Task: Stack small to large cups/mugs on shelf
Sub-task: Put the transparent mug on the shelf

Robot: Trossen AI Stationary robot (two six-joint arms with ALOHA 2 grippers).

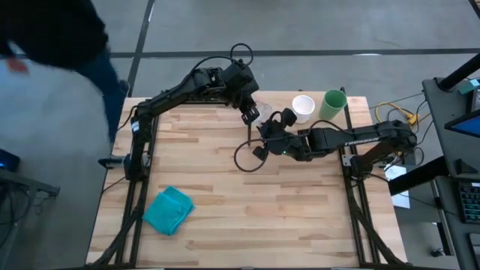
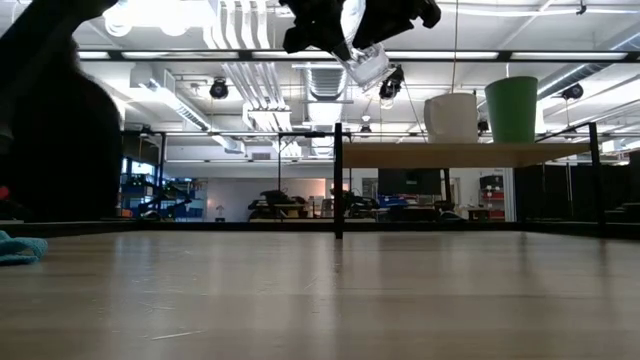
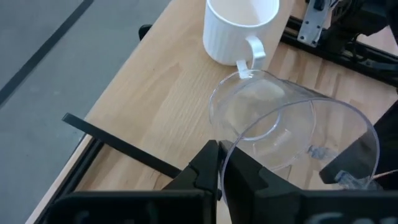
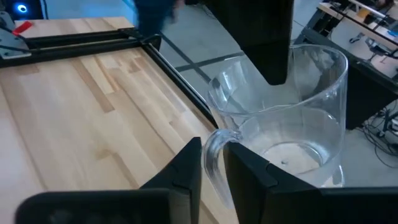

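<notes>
The clear cup [image 1: 263,114] [image 2: 366,66] is high in the air, tilted, above the shelf's left end, with both grippers on it. My left gripper [image 1: 252,113] [image 3: 222,171] comes from the far left and is shut on its wall. My right gripper [image 1: 269,129] [image 4: 213,171] comes from the right and is closed around its clear handle. The white mug [image 1: 303,106] [image 2: 452,115] and the green cup [image 1: 333,105] [image 2: 511,108] stand upright on their bases on the shelf, side by side. The mug's handle [image 3: 252,53] points toward the clear cup. My left gripper pinches the clear cup's wall at the rim [image 3: 231,148], one finger inside and one outside. It comes from above, slanting down. The cup is lifted clear and tilted. My right gripper has the cup's handle [image 4: 214,152] between its two fingers, and the fingers lie across the handle. The cup stands beyond the fingertips, clear of the table.
A folded teal cloth [image 1: 169,210] [image 2: 18,247] lies near the table's near left corner. A person in dark clothes [image 1: 45,45] stands past the table's far left corner. Black frame rails [image 1: 352,187] run along both sides of the table. Bare wood lies between the cloth and the shelf.
</notes>
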